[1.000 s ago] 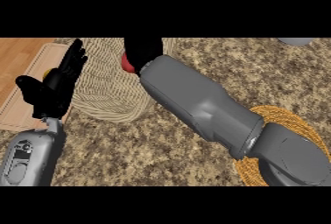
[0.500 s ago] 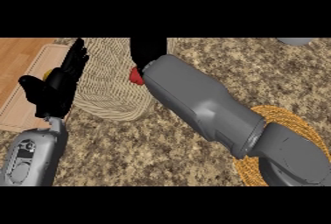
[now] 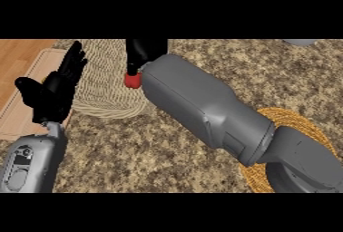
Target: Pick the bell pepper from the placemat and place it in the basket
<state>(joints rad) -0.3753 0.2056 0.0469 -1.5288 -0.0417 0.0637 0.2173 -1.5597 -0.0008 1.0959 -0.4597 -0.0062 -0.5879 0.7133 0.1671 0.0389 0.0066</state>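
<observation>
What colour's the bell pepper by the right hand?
Red; the small bell pepper shows in the head view, just below the black right hand.

This is a home kitchen, shown by the worktop: a speckled brown-and-cream stone counter (image 3: 167,149) carries a woven basket (image 3: 107,97) of pale straw. Just left of the basket lies a light wooden cutting board (image 3: 17,124), with warmer wood planking (image 3: 17,56) beyond it. Well to the basket's right, lower in the view, sits a golden woven placemat (image 3: 315,129).

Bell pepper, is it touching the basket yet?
Touching. Head view shows the bell pepper at the right hand in the basket, the placemat well away at lower right.
</observation>
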